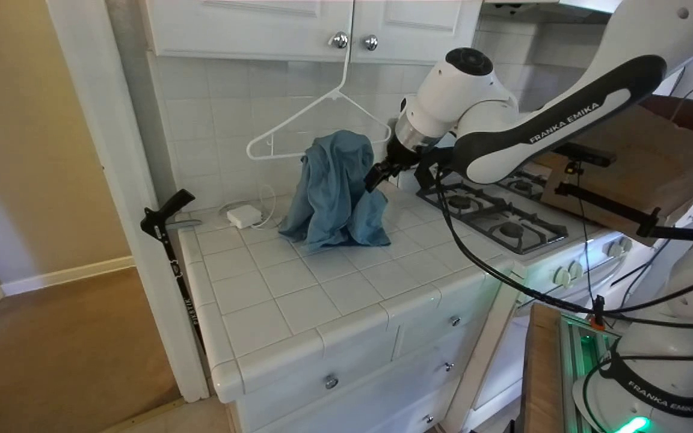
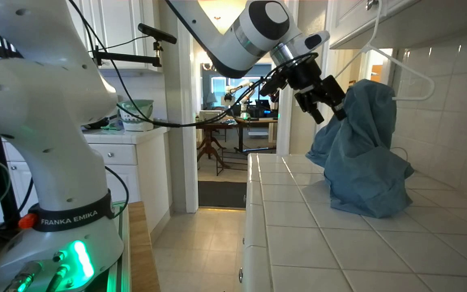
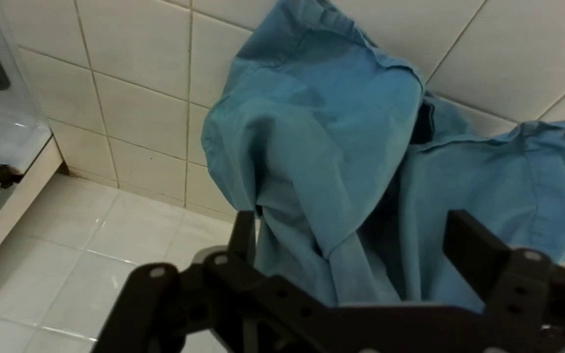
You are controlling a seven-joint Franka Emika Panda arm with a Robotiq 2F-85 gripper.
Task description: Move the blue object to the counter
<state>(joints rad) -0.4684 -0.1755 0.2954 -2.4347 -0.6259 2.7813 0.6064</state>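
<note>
My gripper [image 3: 353, 239] gapes, holding nothing; at twelve o'clock in my wrist view, the blue cloth [image 3: 317, 137] hangs over the hanger. Lifting might snag the hanger [image 1: 335, 94], which the cloth overlaps.

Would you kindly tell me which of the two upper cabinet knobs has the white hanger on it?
In an exterior view, it is the left-hand knob: the white hanger hangs from it, while the right-hand knob has nothing on it.
</note>
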